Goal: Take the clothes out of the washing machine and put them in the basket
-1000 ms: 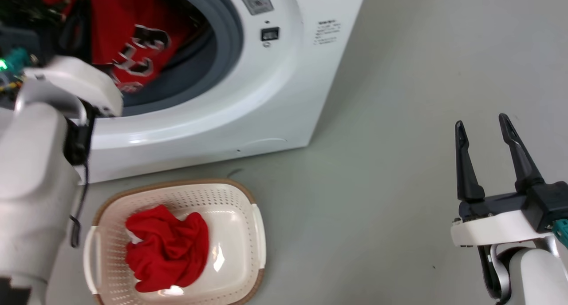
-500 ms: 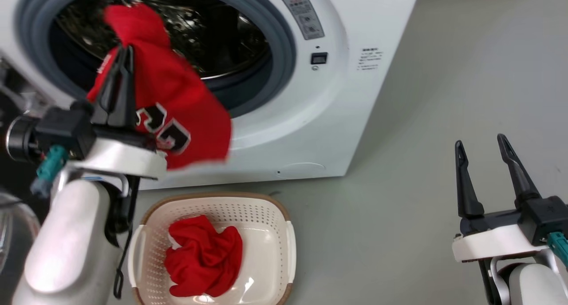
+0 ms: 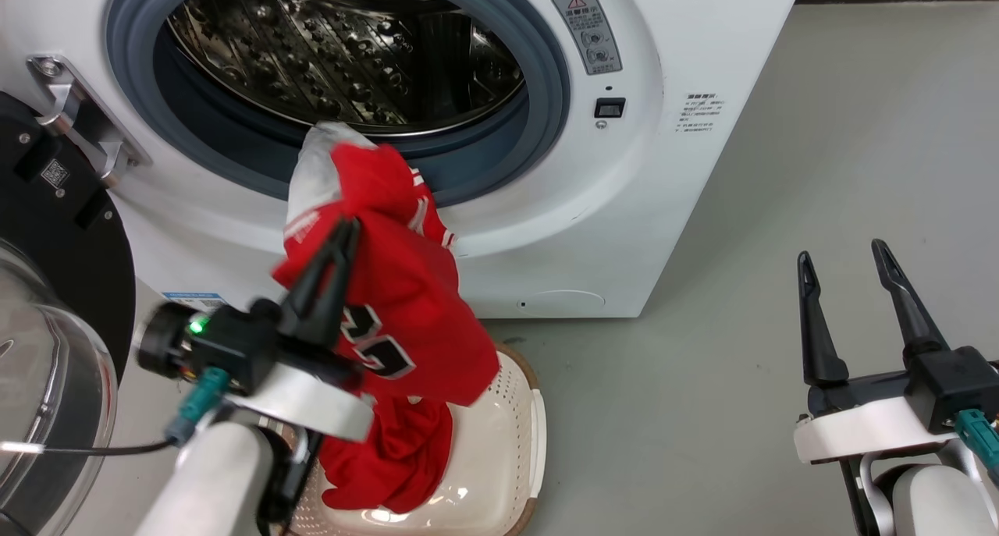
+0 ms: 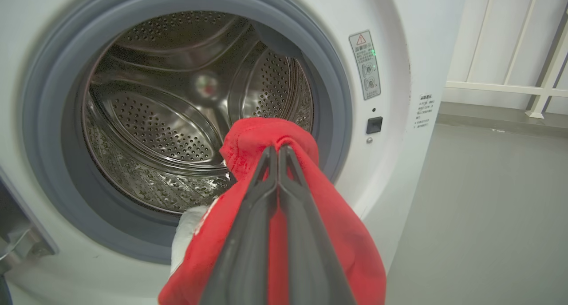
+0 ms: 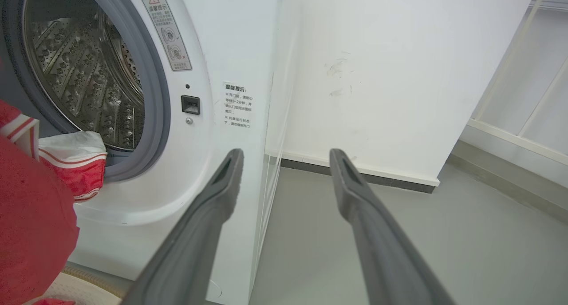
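Hanging lower than before, soft red jersey (image 3: 406, 286) pinched in my left fingers (image 3: 343, 237), over perforated cream basket (image 3: 507, 434), right fingers (image 3: 815, 310) wide apart.

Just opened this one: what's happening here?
The robot is unloading laundry. Its left gripper is shut on a red jersey, holding it in front of the open washing machine, with the cloth hanging down over the basket. A second red garment lies in the basket. The visible part of the drum looks empty. The right gripper is open and idle, off to the side.
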### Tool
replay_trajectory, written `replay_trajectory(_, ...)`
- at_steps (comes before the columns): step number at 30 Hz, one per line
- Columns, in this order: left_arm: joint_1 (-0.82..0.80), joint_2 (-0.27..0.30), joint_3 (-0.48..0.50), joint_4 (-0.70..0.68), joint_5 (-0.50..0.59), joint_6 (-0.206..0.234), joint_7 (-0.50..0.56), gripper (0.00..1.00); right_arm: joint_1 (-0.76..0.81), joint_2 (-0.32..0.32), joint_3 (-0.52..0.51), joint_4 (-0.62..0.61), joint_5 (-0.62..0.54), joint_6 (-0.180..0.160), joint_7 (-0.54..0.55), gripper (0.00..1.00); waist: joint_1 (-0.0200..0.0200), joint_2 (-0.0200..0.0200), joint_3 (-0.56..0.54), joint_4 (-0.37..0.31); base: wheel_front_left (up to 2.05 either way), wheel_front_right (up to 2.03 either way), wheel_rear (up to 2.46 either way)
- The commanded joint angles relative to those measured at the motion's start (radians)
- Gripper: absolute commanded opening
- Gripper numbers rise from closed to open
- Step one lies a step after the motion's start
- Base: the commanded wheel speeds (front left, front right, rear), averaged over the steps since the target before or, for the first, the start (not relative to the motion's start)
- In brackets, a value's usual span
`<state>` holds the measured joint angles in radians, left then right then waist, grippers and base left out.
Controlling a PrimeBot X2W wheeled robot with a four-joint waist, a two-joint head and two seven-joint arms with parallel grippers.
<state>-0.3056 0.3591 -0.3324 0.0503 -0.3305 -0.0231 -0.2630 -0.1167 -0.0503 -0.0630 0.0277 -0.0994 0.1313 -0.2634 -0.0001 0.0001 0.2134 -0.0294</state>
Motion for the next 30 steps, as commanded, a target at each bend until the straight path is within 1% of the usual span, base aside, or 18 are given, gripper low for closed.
replay_trajectory(1, 0.023, -0.011, -0.021, 0.013, 0.004, -0.012, -0.002, 0.0, 0.006, 0.0, 0.003, -0.001, -0.005, -0.001, -0.002, 1.0, 0.0001, -0.0001, 0.014, -0.001, 0.0, 0.0, 0.0)
replay_trajectory(8, 0.051, -0.046, -0.107, 0.09, 0.024, -0.051, -0.002, 0.0, -0.017, 0.0, 0.009, -0.003, -0.009, -0.001, -0.002, 1.0, 0.0001, -0.0001, 0.062, -0.017, 0.0, 0.0, 0.0)
replay_trajectory(10, 0.048, -0.049, -0.136, 0.121, 0.032, -0.064, 0.0, 0.0, -0.023, 0.0, 0.01, -0.003, -0.009, -0.001, -0.002, 1.0, 0.0001, -0.0001, 0.078, -0.025, 0.0, 0.0, 0.0)
replay_trajectory(11, 0.048, -0.049, -0.136, 0.121, 0.032, -0.064, 0.0, 0.0, -0.023, 0.0, 0.01, -0.003, -0.009, -0.001, -0.002, 1.0, 0.0001, -0.0001, 0.078, -0.025, 0.0, 0.0, 0.0)
replay_trajectory(12, 0.046, -0.057, -0.168, 0.154, 0.037, -0.073, 0.01, 0.0, -0.026, 0.0, 0.01, -0.004, -0.007, -0.001, -0.002, 1.0, 0.0001, -0.0001, 0.094, -0.034, 0.0, 0.0, 0.0)
replay_trajectory(13, 0.046, -0.057, -0.168, 0.154, 0.037, -0.073, 0.01, 0.0, -0.026, 0.0, 0.01, -0.004, -0.007, -0.001, -0.002, 1.0, 0.0001, -0.0001, 0.094, -0.034, 0.0, 0.0, 0.0)
replay_trajectory(16, 0.027, -0.059, -0.201, 0.21, 0.04, -0.081, 0.034, 0.0, -0.035, 0.0, 0.011, -0.008, 0.0, -0.001, -0.002, 1.0, 0.0001, -0.0001, 0.129, -0.051, 0.0, 0.0, 0.0)
replay_trajectory(22, -0.041, -0.063, -0.247, 0.353, 0.039, -0.096, 0.072, 0.0, -0.066, 0.0, 0.012, -0.021, 0.012, -0.001, -0.002, 1.0, 0.0001, -0.0001, 0.236, -0.086, 0.0, 0.0, 0.0)
replay_trajectory(30, -0.193, -0.061, -0.282, 0.615, 0.066, -0.102, 0.066, 0.0, -0.119, 0.001, 0.013, -0.041, 0.029, -0.001, -0.002, 1.0, 0.0001, -0.0001, 0.403, -0.147, 0.0, 0.0, 0.0)
